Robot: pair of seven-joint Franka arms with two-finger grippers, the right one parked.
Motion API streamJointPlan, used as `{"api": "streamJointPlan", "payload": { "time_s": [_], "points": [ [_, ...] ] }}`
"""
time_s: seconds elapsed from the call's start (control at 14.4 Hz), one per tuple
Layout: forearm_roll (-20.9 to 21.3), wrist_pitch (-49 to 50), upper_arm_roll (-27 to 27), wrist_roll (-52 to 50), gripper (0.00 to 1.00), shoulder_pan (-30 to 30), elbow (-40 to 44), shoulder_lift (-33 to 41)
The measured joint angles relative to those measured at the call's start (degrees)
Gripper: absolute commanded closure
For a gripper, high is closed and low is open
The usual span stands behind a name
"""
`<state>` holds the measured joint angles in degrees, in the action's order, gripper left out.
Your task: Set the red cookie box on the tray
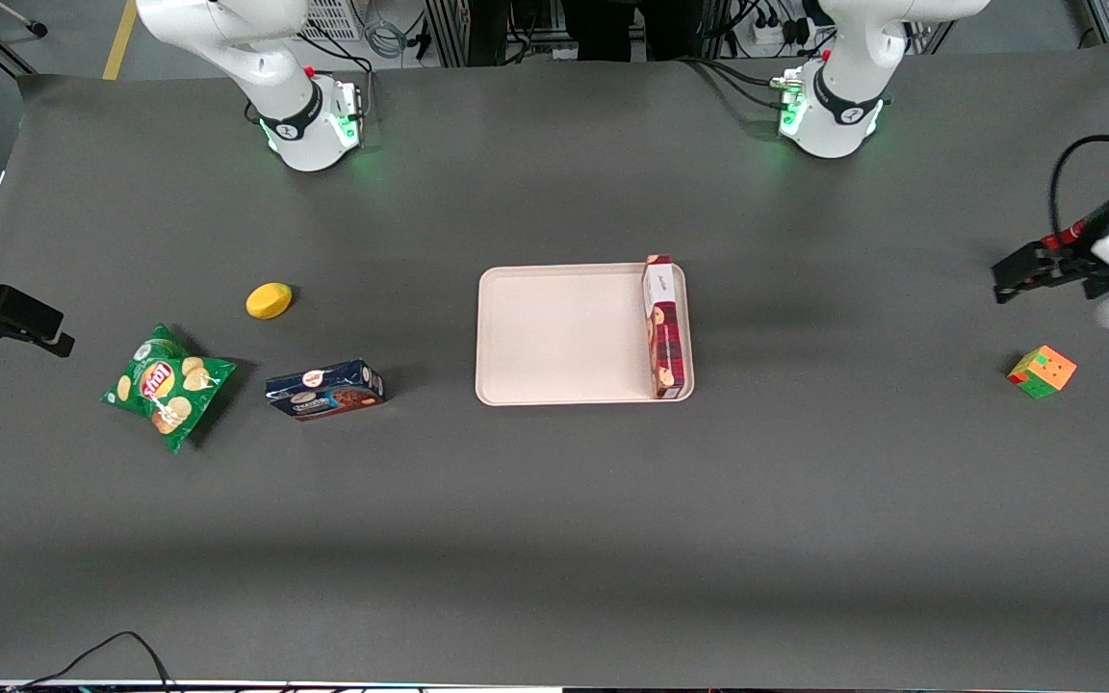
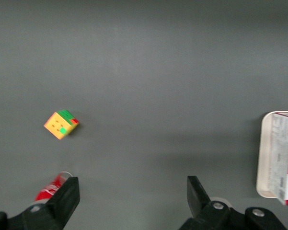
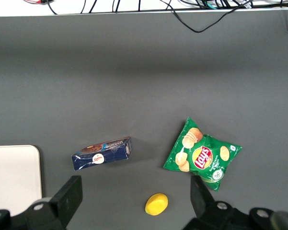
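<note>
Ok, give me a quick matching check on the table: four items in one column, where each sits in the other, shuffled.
1. red cookie box
2. claw
3. chip bag
4. colour cube

A. parked arm's end of the table
B. on the tray, along its edge
C. open, holding nothing, working arm's end
D. on the table, nearer the front camera than the claw

Pairs: 1-B, 2-C, 3-A, 4-D
</note>
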<state>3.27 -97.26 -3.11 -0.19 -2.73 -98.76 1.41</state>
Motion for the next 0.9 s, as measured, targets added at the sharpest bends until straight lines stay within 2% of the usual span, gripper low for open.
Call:
{"api": "streamJointPlan", "payload": {
  "time_s": [0.28, 0.55, 0.76, 0.9],
  "points": [
    [-0.07, -0.87, 3.53, 3.64, 0.0, 5.17, -0.27, 0.0],
    [-0.19, -1.35, 4.89, 3.67, 0.0, 5.46, -0.34, -0.07],
    [-3.03, -1.88, 4.91, 3.7, 0.0, 5.47, -0.34, -0.34],
    [-3.23, -2.21, 4.9, 3.71, 0.0, 5.47, -0.28, -0.49]
  ]
}}
